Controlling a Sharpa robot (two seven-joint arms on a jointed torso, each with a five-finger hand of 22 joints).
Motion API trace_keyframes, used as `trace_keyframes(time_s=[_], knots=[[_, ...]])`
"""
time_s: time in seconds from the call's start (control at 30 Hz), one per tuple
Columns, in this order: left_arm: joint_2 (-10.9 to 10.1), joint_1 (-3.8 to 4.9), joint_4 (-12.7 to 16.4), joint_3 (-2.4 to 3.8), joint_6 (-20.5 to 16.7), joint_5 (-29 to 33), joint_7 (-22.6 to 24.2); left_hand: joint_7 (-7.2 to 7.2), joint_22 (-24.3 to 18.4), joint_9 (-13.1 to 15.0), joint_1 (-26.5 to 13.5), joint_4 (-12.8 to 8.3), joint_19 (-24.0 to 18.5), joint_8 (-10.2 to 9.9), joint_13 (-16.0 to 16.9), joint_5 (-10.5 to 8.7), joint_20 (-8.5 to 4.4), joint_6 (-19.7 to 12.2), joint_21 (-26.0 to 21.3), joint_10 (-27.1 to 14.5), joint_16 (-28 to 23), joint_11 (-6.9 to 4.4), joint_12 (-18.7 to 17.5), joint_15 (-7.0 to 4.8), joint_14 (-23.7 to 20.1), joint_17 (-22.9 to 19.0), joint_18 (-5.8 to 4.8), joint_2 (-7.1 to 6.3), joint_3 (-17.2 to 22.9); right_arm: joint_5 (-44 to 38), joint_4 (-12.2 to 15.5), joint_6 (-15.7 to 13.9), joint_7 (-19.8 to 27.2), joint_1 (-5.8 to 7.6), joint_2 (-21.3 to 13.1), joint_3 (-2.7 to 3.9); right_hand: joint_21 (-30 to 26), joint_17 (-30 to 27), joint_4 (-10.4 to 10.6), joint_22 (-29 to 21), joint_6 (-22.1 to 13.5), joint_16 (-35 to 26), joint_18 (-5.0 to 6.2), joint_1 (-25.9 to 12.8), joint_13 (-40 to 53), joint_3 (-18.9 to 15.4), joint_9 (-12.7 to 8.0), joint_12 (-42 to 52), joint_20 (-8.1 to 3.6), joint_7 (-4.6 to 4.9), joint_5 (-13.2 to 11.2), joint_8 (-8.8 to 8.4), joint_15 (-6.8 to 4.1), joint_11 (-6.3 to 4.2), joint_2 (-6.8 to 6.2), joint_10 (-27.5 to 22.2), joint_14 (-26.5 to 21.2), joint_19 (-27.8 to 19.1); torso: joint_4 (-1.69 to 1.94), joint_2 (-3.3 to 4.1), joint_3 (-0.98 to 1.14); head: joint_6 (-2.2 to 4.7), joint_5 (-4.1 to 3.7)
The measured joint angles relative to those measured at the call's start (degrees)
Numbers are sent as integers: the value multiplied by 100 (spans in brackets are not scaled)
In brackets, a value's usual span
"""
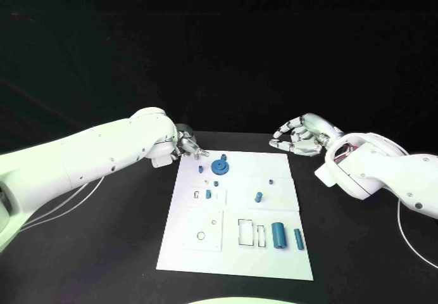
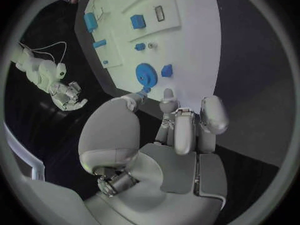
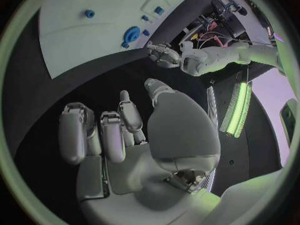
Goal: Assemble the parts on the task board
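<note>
Lying in the middle of the black table, the white task board carries every blue part. A round blue gear sits close to the board's far left corner, with a small blue block just beside it toward the left edge. Two blue cylinders lie side by side near the right edge, toward the near corner, next to empty rectangular recesses; a round hole near the left edge is also vacant. A small blue peg stands near the board's middle.

The parts are judged to be light, rigid plastic, smooth and somewhat slippery, unlikely to break but easily tipped or skidded across the plate. The gear would best be pinched across its rim, the cylinders across their sides near mid-length.

The left hand is held over the far left corner, fingers loosely curled, nothing gripped, its fingertips just short of the gear. The right hand hangs beyond the far right corner, fingers apart and curved, empty.
</note>
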Motion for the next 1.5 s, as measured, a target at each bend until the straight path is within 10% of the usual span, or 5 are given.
trace_keyframes(time_s=[1.5], knots=[[251,-63,-449,-127,628,114,65,31,96,-135,391,-33,21,-49,-8,0,62,137,-2,-48,36,7,-8,21,-22,-2,0,210,-64,-1,17,-3,0,1,7,0,-31,3,0,2,-9,-22,0,0,-17,0,0,0,0,-10,38,0,0,0,0,0,0,0,4,18,-7,-10,-17]])
